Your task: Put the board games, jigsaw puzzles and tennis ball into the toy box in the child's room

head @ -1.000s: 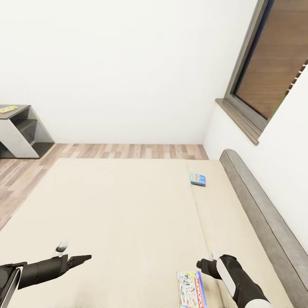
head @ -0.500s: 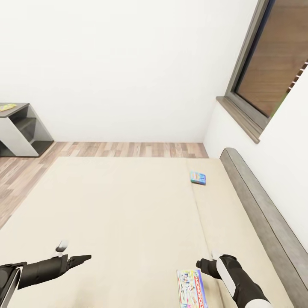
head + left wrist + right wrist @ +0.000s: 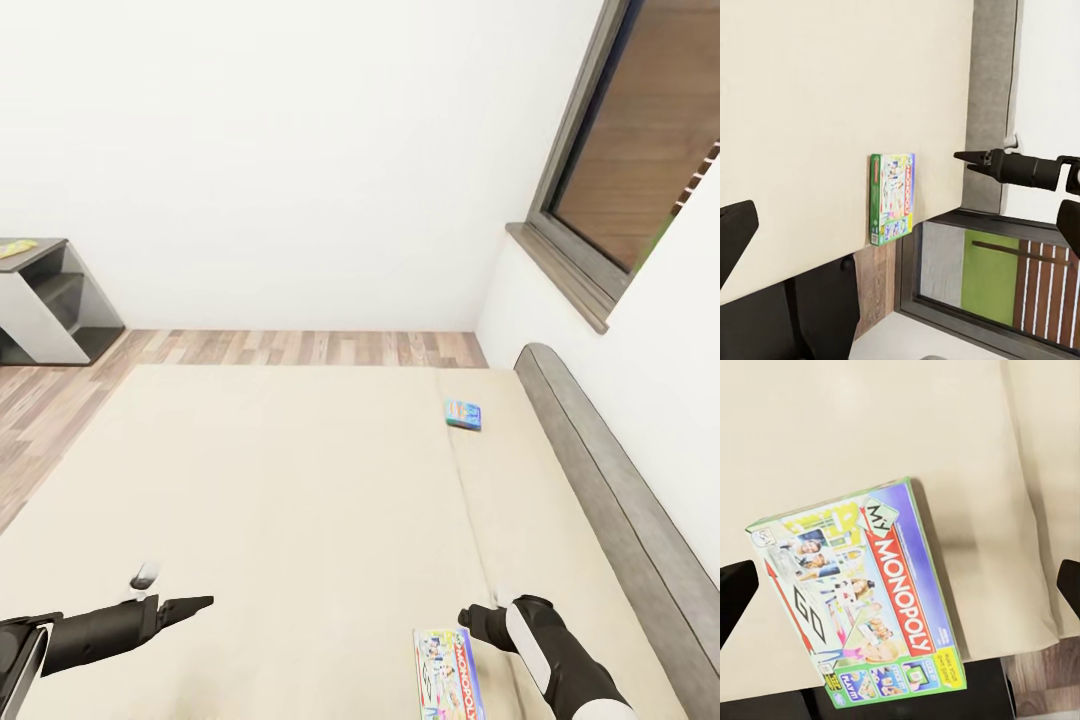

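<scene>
Here: right hand [image 3: 470, 620] fingers apart, hovering just beside white-and-green board game [image 3: 447, 674] lying flat on bed [image 3: 300, 500].

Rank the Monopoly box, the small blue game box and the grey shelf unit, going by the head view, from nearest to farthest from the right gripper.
1. Monopoly box, on the bed just beside the right gripper.
2. Small blue game box, farther up the bed near the headboard.
3. Grey shelf unit, across the room by the wall.
</scene>
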Robot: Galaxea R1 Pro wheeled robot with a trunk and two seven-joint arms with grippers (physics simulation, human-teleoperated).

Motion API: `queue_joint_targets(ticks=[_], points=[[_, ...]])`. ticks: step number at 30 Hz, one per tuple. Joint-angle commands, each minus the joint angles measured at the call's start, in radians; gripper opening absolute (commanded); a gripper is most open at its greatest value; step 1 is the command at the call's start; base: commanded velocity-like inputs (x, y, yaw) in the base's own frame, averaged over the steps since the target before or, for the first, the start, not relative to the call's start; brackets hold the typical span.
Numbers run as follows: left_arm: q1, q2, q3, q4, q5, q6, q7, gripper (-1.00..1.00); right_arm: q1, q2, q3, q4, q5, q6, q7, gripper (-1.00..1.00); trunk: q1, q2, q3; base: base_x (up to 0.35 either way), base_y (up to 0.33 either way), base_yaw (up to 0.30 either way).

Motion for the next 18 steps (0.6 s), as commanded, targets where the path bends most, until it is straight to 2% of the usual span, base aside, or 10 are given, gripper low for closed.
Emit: queue_joint_targets(ticks=[1, 18], points=[[-0.001, 0.0, 0.0, 0.0, 0.0, 0.01, -0.004, 1.0, 0.0, 0.0, 0.0, -0.002, -0.011, 0.004, -0.009, 1.0, 0.001, -0.002, -0.002, 0.0, 0.0, 0.0], [-0.001, -0.001, 0.001, 0.0, 0.0, 0.01, -0.002, 1.0, 0.0, 0.0, 0.0, -0.002, -0.011, 0.005, -0.009, 1.0, 0.001, -0.002, -0.014, 0.0, 0.0, 0.0]])
